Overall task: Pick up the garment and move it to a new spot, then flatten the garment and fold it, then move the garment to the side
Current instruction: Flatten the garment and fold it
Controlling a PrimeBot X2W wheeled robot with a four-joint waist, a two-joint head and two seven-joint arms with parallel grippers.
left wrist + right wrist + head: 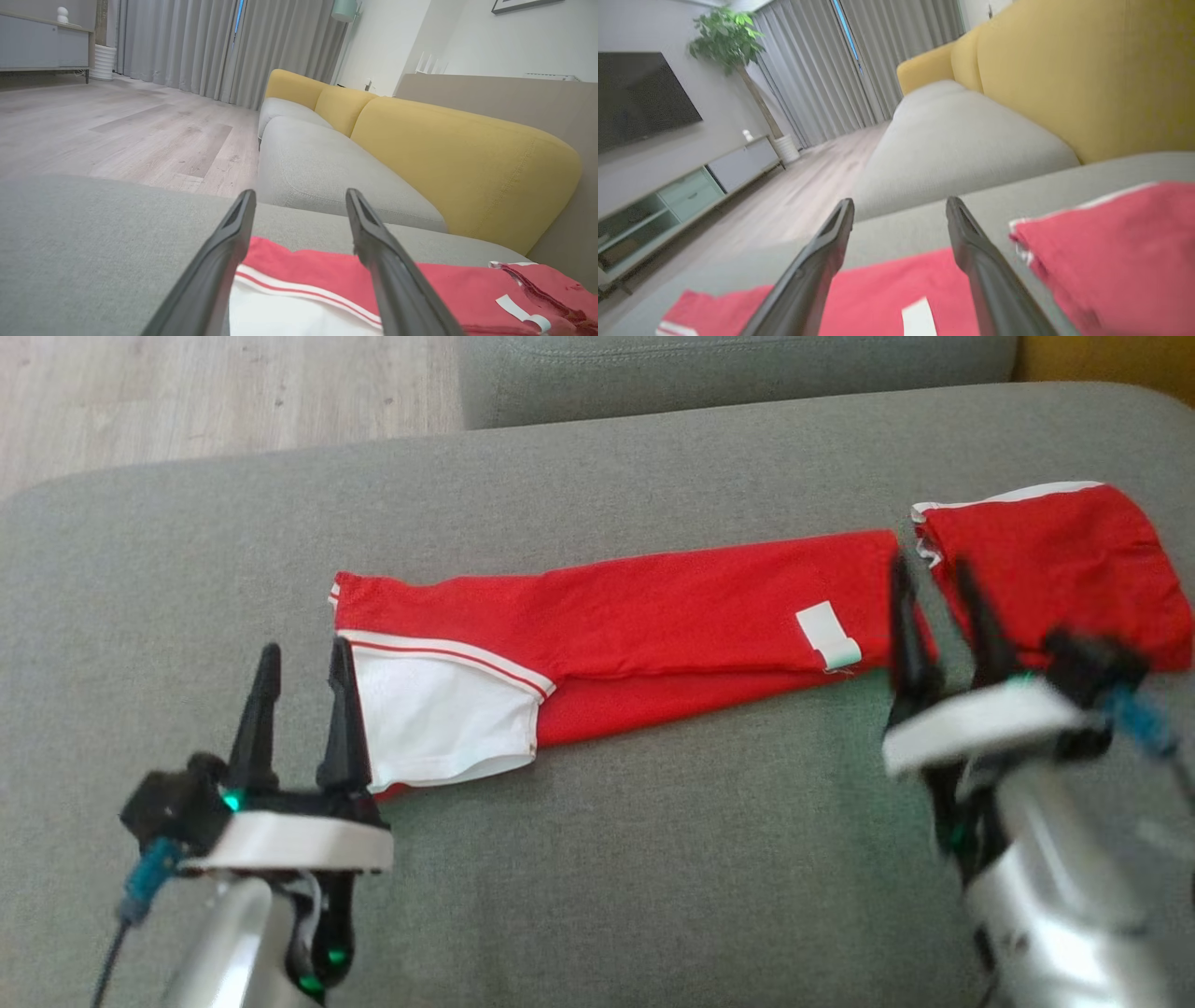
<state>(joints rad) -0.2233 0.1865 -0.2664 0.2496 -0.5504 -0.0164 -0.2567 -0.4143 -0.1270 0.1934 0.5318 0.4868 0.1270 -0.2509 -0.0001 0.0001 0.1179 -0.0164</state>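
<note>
The red garment (653, 616) lies stretched out on the grey sofa cushion (653, 859). Its long axis runs from the middle left of the frame to the upper right, rising a little as it goes. Its white panel (439, 728) marks the left end, and a separate-looking red flap (1055, 569) sits at the upper right. Each arm is at its own end of that axis, which is what the next move seems to turn on. The left gripper (306, 649) stands at the lower left with its fingers pointing up the frame, the inner one just over the panel's edge. Its jaws are spread wide and hold nothing. The right gripper (931, 565) is blurred at the right, tilted slightly leftward, its fingertips at the gap between the long red stretch and the flap, near the white label (826, 633) — also wide open and empty. Neither end looks pinched yet, so a fold along the length would probably start with both closing on cloth.
</note>
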